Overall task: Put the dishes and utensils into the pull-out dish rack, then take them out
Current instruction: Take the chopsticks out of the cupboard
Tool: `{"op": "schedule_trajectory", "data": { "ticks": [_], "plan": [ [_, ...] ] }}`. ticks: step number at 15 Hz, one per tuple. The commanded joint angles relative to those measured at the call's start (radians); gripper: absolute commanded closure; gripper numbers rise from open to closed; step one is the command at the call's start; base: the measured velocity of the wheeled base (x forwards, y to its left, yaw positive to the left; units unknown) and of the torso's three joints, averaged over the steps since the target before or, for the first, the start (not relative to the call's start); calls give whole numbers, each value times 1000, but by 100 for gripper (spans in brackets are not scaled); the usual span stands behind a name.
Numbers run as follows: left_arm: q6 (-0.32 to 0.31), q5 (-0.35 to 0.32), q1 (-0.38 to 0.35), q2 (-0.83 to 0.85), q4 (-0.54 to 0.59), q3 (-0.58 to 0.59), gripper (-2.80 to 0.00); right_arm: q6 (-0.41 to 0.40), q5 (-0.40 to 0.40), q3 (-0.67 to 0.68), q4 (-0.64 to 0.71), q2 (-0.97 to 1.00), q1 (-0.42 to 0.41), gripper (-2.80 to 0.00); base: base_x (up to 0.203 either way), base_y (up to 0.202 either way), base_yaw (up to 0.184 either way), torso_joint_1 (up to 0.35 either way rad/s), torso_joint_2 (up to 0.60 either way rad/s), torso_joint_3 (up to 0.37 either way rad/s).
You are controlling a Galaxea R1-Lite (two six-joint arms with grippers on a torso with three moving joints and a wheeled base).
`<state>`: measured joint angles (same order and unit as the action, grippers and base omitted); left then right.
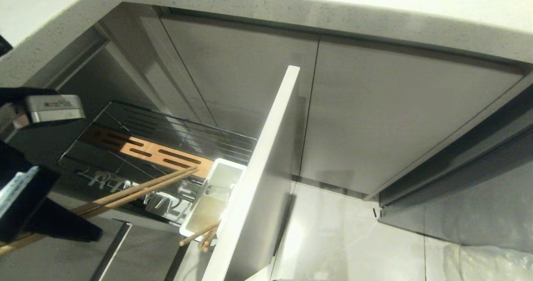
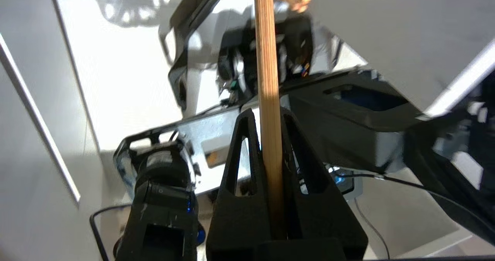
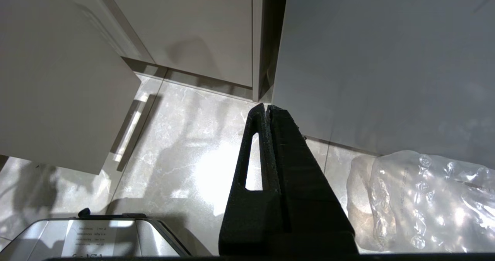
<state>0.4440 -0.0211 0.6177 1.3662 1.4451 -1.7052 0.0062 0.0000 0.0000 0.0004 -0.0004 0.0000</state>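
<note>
left gripper [image 2: 268, 114] clamped, right gripper [image 3: 267, 108] closed

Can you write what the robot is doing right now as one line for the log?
left gripper: shut on chopsticks | position: above pull-out dish rack | tips near utensil caddy | right gripper: shut, empty, parked over floor

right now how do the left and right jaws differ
The left gripper has its jaws shut on the chopsticks, held out over the pull-out dish rack; the right gripper has its jaws shut on nothing. The left is at the rack; the right hangs parked above the floor. Both are black and closed.
</note>
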Motion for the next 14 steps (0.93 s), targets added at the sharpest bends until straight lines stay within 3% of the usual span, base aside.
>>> {"op": "schedule_trajectory", "data": {
  "ticks": [1,8,11,12,14],
  "plan": [
    [3,0,2,-53,6,-25,0,0,0,0,0,0,0,0,0,0,0,0,0,0],
    [-7,0,14,-245,-5,-186,0,0,0,0,0,0,0,0,0,0,0,0,0,0],
    [-60,-5,11,-327,-14,-231,0,0,0,0,0,0,0,0,0,0,0,0,0,0],
    [-84,-5,1,-357,-30,-235,0,0,0,0,0,0,0,0,0,0,0,0,0,0],
    [-123,-4,-88,-394,-82,-237,0,0,0,0,0,0,0,0,0,0,0,0,0,0]
  ]
}}
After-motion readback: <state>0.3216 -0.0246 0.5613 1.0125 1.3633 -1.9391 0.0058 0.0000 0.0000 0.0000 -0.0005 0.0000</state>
